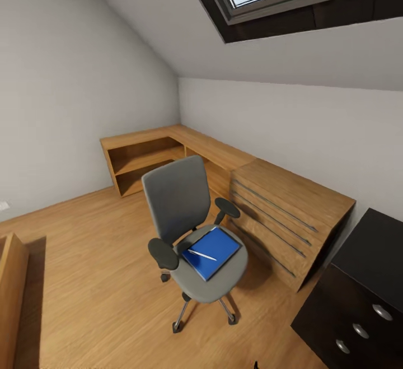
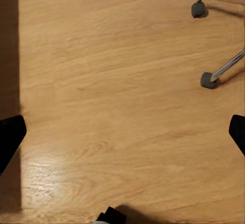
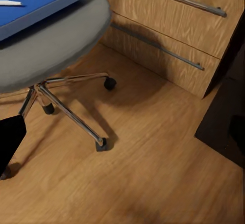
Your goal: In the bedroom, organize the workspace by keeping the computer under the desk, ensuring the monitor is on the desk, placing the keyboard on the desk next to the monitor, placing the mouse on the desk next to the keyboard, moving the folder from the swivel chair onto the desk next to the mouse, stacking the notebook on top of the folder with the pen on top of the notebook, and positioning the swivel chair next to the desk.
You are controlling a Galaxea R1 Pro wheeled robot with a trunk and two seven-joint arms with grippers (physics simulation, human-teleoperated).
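The pen [image 1: 202, 255] lies on the folder [image 1: 211, 252], on the swivel chair [image 1: 187, 220]; the desk stands behind it, cabinets to its right.

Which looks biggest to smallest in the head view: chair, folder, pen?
1. Chair, largest by far.
2. Folder, lying flat on the chair seat and covering part of it.
3. Pen, a thin stick on the folder, smallest.

One swivel chair [image 1: 193, 229], one blue folder [image 1: 211, 252] and one pen [image 1: 202, 255] are counted; three round knobs [image 1: 361, 331] are seen on the black drawer unit [image 1: 358, 296].
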